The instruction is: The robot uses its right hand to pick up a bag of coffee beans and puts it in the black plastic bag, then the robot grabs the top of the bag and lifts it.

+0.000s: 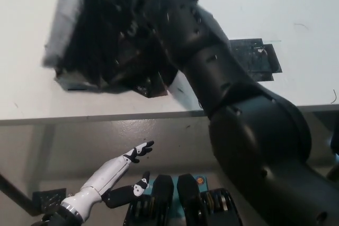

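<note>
From the head view, you have the black plastic bag [106,41] in the upper left of the picture, a crumpled, motion-blurred mass over the white tabletop [275,9], its lower edge near the tabletop's front edge; whether it hangs free or touches the surface you cannot tell through the blur. Your black right arm [222,93] comes up from the lower right and runs diagonally to the bag's top right part, where it merges with the dark plastic. The right hand itself is lost against the bag, so you cannot tell whether its fingers are clenched on the plastic or released. The bag lies down and to the left of the arm's end, with its long axis running roughly from upper right down to lower left. No coffee bean bag shows anywhere; judge it either inside the black bag or hidden. A dark flat patch [254,59] lies on the tabletop just right of the arm. Your white left hand [132,170] rests low at the lower left, below the tabletop edge, fingers spread and holding nothing, well apart from the bag, so the right arm is far nearer.
</note>
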